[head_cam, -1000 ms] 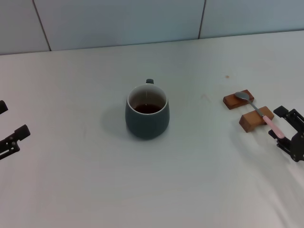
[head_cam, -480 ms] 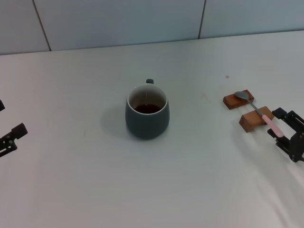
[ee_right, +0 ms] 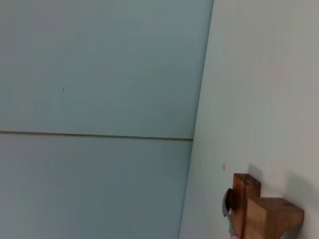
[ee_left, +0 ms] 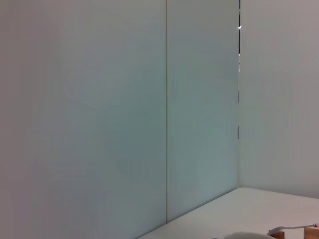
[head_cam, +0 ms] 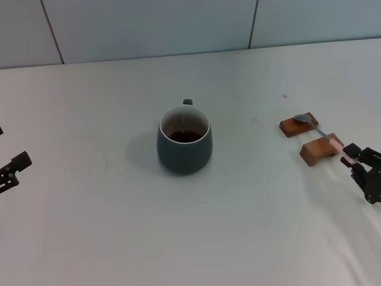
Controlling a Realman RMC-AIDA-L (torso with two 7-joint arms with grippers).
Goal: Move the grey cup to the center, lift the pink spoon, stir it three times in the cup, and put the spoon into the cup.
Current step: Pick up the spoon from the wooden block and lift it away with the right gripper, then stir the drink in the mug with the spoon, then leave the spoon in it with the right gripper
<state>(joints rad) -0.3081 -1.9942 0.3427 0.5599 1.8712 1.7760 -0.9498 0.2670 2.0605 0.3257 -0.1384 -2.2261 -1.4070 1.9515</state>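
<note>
grey cup [head_cam: 184, 140] sat mid-worktop [head_cam: 107, 238], pink spoon [head_cam: 322, 136] laid across two wooden blocks [head_cam: 311, 138] well right of the cup, right tool [head_cam: 351, 156] closing on the spoon's handle end, left tool [head_cam: 13, 169] parked far left of the cup, fingers can't be made out

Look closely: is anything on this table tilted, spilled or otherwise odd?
Nothing spilled. The grey cup stands upright. The pink spoon bridges two wooden blocks, its handle end between the right gripper's fingers.

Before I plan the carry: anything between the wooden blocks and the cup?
Nothing: in the head view, bare table separates the grey cup from the wooden blocks.
</note>
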